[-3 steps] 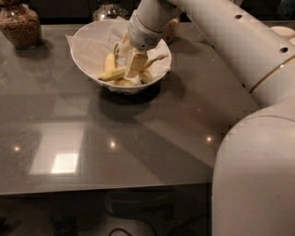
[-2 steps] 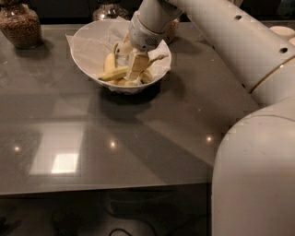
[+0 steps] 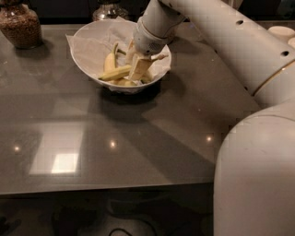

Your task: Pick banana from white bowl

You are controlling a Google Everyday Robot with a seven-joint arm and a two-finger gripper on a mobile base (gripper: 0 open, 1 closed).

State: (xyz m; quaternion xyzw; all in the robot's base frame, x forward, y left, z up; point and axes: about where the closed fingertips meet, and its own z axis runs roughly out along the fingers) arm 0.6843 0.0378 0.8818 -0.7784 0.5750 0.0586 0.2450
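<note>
Slim banana [image 3: 115, 73], gripper [image 3: 137, 73] in white bowl [image 3: 86, 38]

Bowl [image 3: 92, 46] stands on table [image 3: 138, 138], rear centre. Banana [image 3: 114, 73] lies in bowl beside other bananas [image 3: 109, 61]. Gripper [image 3: 137, 73] sits inside bowl, at banana's right end. Jar [image 3: 20, 25] rear left; second jar [image 3: 108, 9] behind bowl.

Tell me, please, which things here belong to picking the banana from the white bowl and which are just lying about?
Job: the long slim banana; the white bowl holding it; the gripper, down in the bowl over the banana.
Lying about: the shorter bananas in the bowl; the brown-filled jar off to the side; the jar behind the bowl.
</note>
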